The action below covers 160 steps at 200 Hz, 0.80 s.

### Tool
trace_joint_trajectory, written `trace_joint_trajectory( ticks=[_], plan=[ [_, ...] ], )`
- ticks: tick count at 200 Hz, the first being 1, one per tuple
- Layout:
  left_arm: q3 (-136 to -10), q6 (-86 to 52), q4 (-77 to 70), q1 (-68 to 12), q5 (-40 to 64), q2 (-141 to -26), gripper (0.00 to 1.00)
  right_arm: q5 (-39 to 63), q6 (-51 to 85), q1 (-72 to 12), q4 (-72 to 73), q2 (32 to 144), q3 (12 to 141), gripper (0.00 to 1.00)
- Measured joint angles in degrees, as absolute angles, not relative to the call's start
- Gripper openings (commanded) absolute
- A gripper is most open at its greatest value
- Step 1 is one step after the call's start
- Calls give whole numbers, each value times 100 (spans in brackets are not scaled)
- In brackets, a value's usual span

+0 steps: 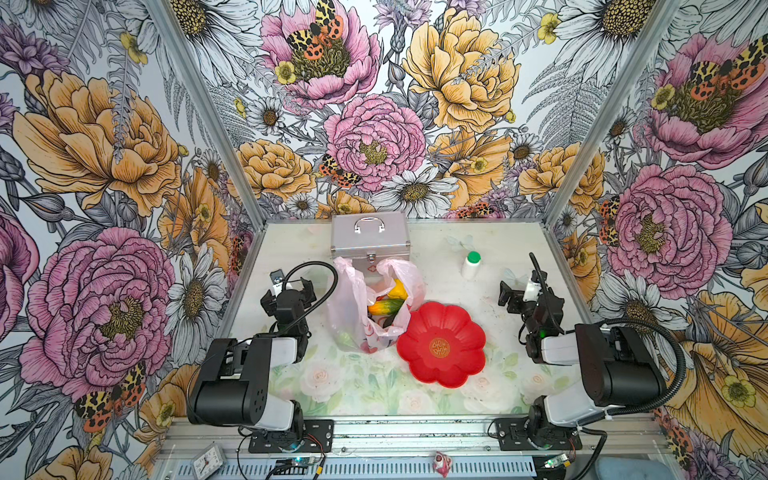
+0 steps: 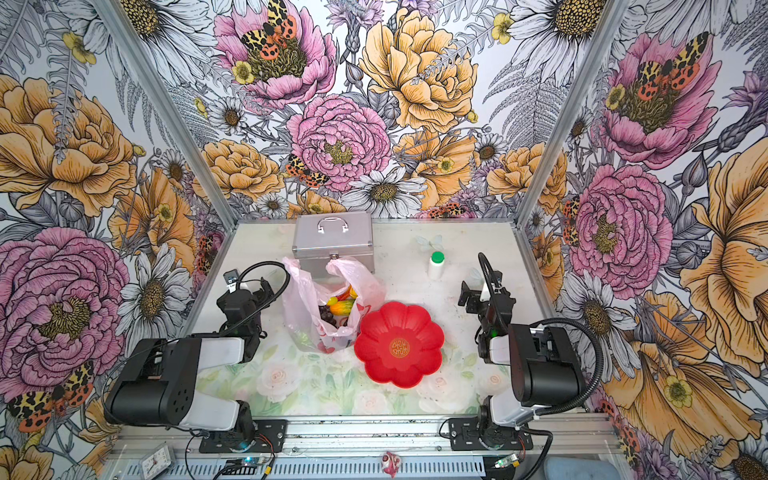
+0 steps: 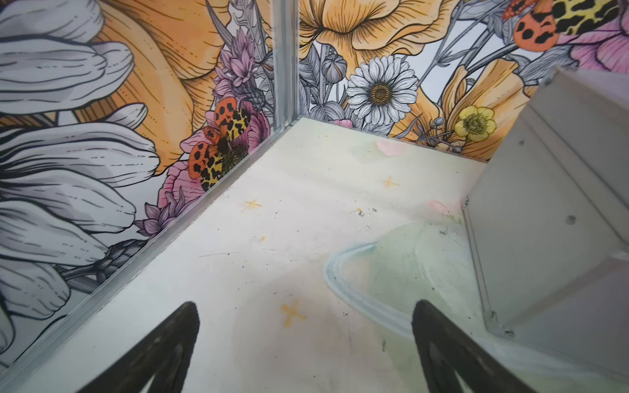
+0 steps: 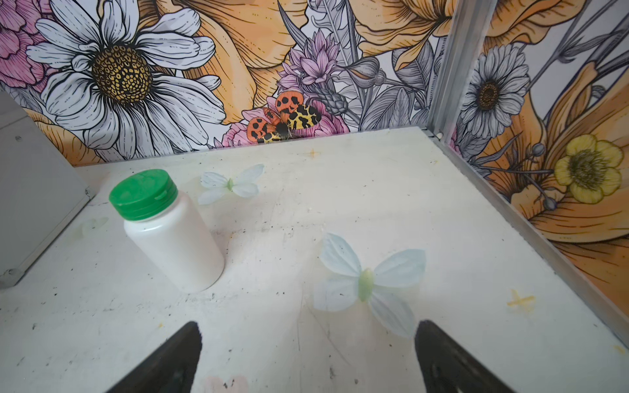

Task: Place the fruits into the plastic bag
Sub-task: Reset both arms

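Both jaws are standing wide apart and empty. The left gripper (image 3: pixel 306 306) is hanging at nine o'clock of the plastic bag (image 1: pixel 349 299) and the right gripper (image 4: pixel 309 323) at three, probably because the fruits (image 1: pixel 384 306) are already lying inside, leaving the red plate (image 1: pixel 441 324) at four o'clock bare.

both top views look down from high above the front edge and share the whole table (image 1: pixel 440 286). wrist cams sit low and close, each facing a back corner; both catch the silver case (image 3: pixel 544 204).
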<state>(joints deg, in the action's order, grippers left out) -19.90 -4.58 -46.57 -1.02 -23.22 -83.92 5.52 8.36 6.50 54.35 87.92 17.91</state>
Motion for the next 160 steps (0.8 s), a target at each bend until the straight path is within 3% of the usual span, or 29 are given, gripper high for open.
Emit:
trace_joint_trajectory(
  ticks=[54,160],
  plan=[
    [-1999,-250,-5240,-95,-1747,-8866,99,167,631,320,5039,8792,2176,99],
    [-1999,-235,-5345,-95,-1660,-8866,99,16,589,318,4886,8792,2176,99]
  ],
)
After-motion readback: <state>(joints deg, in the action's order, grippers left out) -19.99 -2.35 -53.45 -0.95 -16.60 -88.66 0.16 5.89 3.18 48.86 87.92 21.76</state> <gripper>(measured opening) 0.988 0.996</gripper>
